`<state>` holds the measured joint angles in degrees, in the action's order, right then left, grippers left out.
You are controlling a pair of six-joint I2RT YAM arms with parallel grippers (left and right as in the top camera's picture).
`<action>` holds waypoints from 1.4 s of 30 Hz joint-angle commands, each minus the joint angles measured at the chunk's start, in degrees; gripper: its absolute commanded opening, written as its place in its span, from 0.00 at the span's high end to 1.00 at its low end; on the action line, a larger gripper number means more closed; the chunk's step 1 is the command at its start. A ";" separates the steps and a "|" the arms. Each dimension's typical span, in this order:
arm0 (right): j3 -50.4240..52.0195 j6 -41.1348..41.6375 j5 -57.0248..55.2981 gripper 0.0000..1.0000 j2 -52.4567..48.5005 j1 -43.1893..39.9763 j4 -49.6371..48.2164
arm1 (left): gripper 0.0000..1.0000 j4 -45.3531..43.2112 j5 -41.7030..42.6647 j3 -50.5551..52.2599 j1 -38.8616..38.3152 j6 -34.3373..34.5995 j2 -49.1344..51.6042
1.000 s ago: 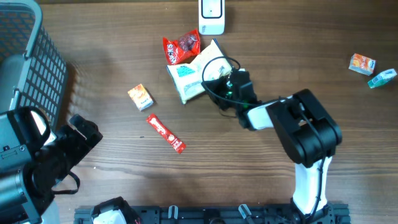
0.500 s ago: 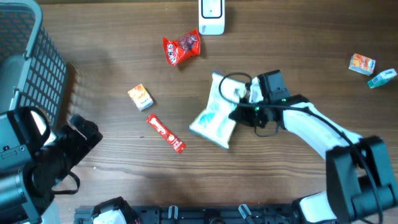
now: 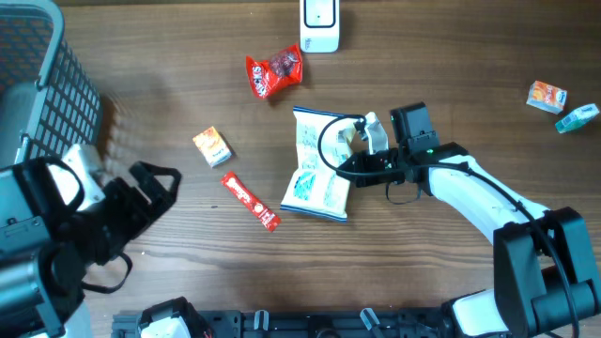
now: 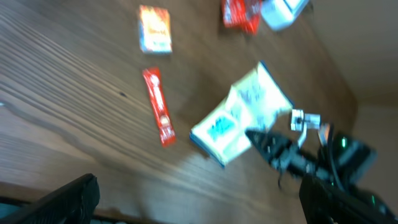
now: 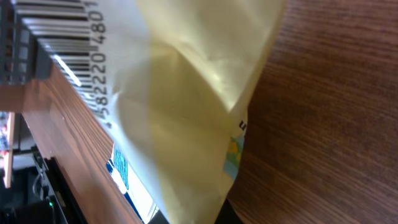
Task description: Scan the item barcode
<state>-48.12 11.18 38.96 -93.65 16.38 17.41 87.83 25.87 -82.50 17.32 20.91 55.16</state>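
Jaws on the right gripper (image 3: 346,169) were shut tight on the 3 o'clock edge of the snack bag (image 3: 317,164). Jaws on the left gripper (image 4: 196,186) were wide apart and held nothing.

From above, the white and blue bag was near the middle of the table (image 3: 423,56). The right arm reached in to it from 4 o'clock. In the right wrist view the bag (image 5: 186,106) filled most of the picture. Its pale yellow side showed there, with black barcode (image 5: 62,43) lines and numbers at the top left. The bag was lifted, not lying flat.

At 12 o'clock from the bag stood a white scanner (image 3: 319,24), at the far edge of the table. A red candy bag (image 3: 274,73) lay at 11 o'clock. A small orange box (image 3: 212,145) lay at 9 o'clock, and a long red stick pack (image 3: 251,201) lay at 8 o'clock, near the bag but not touching it. A grey wire basket (image 3: 56,84) stood far off at 10 o'clock. Another orange box (image 3: 547,96) and a teal pack (image 3: 576,117) lay close together far off at 2 o'clock. The left gripper hung high at 8 o'clock, well apart from the bag.
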 commanded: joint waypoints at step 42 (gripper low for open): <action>-1.44 1.01 36.54 0.96 -12.96 0.13 -4.46 | 0.77 -52.57 26.21 28.94 -28.79 -0.31 41.99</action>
<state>-48.16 10.68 71.70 -106.04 16.38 14.04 35.35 49.45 -53.93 -11.27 21.10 96.71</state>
